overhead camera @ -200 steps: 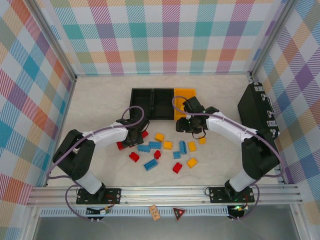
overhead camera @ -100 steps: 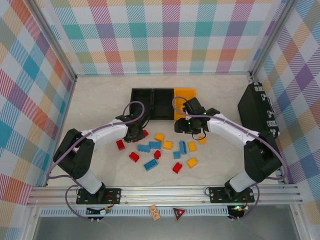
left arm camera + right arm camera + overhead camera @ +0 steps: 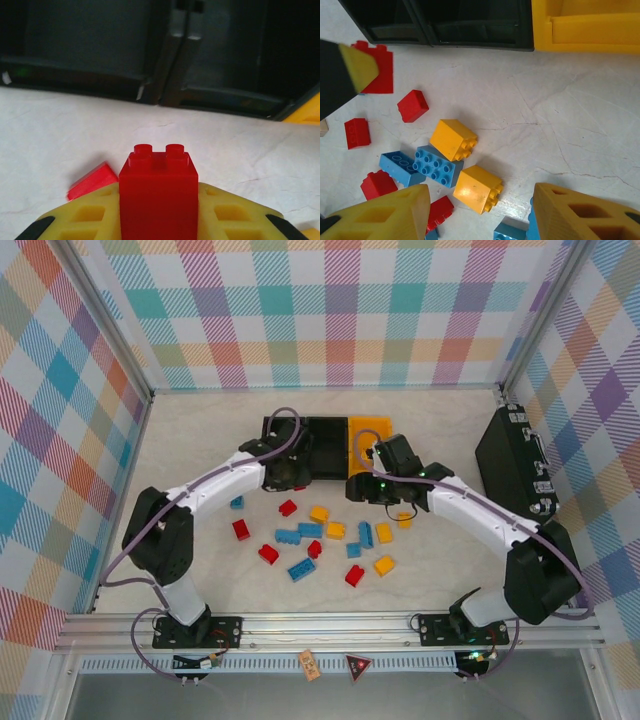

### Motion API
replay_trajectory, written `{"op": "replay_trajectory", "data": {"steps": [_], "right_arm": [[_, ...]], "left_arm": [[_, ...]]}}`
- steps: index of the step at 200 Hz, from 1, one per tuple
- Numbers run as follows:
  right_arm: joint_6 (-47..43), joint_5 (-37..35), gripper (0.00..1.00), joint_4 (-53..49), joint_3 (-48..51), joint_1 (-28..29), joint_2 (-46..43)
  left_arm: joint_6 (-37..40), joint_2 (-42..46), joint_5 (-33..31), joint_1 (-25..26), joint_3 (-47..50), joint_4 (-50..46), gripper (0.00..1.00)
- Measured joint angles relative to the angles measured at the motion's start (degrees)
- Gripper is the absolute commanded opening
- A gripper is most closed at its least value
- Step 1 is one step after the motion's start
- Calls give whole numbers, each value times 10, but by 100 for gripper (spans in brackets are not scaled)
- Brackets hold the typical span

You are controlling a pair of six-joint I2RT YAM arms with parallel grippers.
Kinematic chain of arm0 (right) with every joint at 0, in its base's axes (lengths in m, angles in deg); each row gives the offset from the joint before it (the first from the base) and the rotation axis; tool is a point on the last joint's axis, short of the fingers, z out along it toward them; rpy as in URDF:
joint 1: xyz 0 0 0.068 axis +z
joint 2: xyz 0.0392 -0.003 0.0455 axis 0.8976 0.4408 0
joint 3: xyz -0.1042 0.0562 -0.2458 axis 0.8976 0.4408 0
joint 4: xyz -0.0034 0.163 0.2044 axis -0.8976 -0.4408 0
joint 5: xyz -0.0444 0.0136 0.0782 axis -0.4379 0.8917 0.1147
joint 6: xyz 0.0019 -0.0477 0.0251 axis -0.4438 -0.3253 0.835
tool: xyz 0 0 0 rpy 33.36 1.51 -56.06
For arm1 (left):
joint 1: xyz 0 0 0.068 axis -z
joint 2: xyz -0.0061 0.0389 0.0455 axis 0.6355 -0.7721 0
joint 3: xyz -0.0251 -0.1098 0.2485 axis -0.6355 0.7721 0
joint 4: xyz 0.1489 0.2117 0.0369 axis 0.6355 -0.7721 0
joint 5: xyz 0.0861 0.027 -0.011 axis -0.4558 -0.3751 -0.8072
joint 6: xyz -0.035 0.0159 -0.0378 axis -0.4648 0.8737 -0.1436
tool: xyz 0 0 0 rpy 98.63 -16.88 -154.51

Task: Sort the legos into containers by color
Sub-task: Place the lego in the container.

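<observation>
- At the far middle of the table (image 3: 190, 440) stand the containers in a row: two black bins (image 3: 328, 445) side by side, with the yellow bin (image 3: 372, 430) touching their right end.
- The left gripper (image 3: 284, 476) is pinching a red brick (image 3: 159, 195) upright, studs up, just short of the near walls of the black bins. The step in hand looks like delivering this red piece.
- Its next move calls for lifting the brick over a black rim and letting go inside. I cannot tell which black bin is meant for red.
- The right gripper (image 3: 480, 192) hangs spread with nothing between its fingers, above the loose legos and near the yellow bin. It probably needs to drop onto a yellow brick (image 3: 479, 189) lying right below it.
- The remaining legos (image 3: 330, 540) lie scattered between the arms, with red, blue and yellow mixed, some touching. Most of the sorting appears undone.
</observation>
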Motion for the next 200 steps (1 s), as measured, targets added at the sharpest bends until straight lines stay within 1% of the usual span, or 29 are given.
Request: {"op": "replay_trajectory", "data": {"steps": [58, 90, 125, 143, 170, 189, 200], "right_arm": [[3, -14, 57, 0, 16, -4, -12], [4, -28, 57, -5, 19, -5, -21], [4, -40, 57, -12, 19, -8, -28], [4, -43, 58, -12, 24, -8, -30], [4, -43, 58, -14, 30, -8, -31], [4, -43, 58, -14, 30, -8, -31], [4, -43, 58, -14, 30, -8, -31]], "left_arm": [[23, -107, 26, 3, -137, -10, 20], [29, -167, 27, 3, -205, -26, 21], [40, -217, 27, 3, -258, -46, 24], [44, -230, 27, 3, -270, -52, 28], [50, -236, 27, 3, -283, -63, 40], [55, -237, 26, 3, -288, -64, 44], [59, -237, 26, 3, -288, -63, 49]]}}
